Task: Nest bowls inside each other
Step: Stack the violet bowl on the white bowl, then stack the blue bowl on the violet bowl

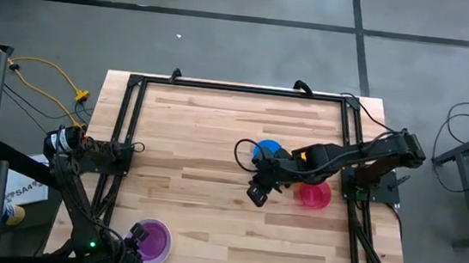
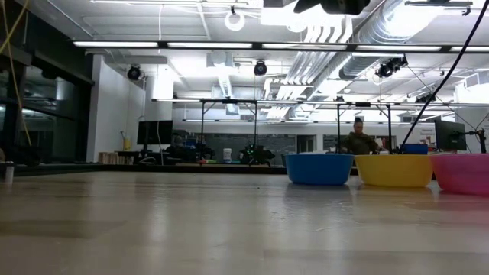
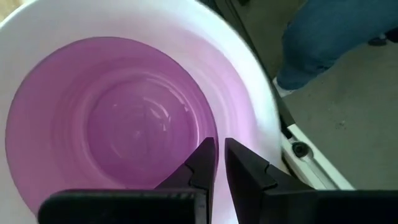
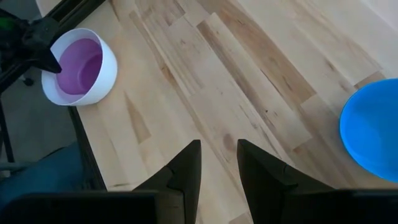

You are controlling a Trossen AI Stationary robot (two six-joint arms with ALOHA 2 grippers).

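A purple bowl [image 1: 151,241] [image 3: 118,118] sits inside a larger white bowl [image 1: 166,231] [image 3: 252,74] at the table's near left corner, with my left gripper [image 1: 133,244] [image 3: 221,152] shut on it. A blue bowl [image 1: 267,148] [image 2: 319,168], a yellow bowl [image 2: 393,169] and a red-pink bowl [image 1: 315,195] [image 2: 462,173] stand upright on the wood at the right; my right arm hides the yellow one in the high view. My right gripper [image 1: 256,194] [image 4: 217,163] hangs open above bare wood, near the blue bowl [image 4: 373,130], holding nothing. My left gripper pinches the purple bowl's rim [image 3: 210,127] between its two fingers, one inside the bowl and one outside it, between the purple wall and the white one. The fingers come steeply from above. The purple bowl sits upright in the white bowl, which rests on the table.
A black frame rail [image 1: 239,89] runs around the tabletop. The white bowl stands close to the table's near edge [image 4: 93,162]. A person's blue trouser leg [image 3: 329,37] shows beyond that edge, and another person [image 2: 357,141] sits far back in the room.
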